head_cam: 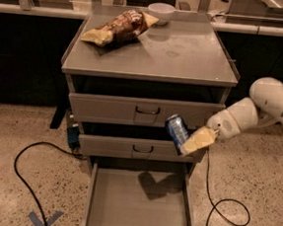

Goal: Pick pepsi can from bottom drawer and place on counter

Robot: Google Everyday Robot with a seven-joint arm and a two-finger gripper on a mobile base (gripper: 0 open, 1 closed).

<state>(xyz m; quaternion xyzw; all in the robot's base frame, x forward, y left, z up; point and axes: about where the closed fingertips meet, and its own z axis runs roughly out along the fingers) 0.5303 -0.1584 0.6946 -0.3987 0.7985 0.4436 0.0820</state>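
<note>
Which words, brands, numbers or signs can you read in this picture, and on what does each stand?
No text reads clearly.
pepsi can, held in the gripper above the open bottom drawer: white markings, too blurred to read.
chip bag on the counter: print too blurred to read.
blue tape on the floor: a mark, no letters.

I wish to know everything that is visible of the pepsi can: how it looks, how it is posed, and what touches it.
The pepsi can is small and dark blue, with white markings and a silver top rim. It is tilted, with its top toward the upper left. The claw grips its lower right side and holds it in the air, in front of the closed drawers and above the open bottom drawer. Nothing else touches it.
</note>
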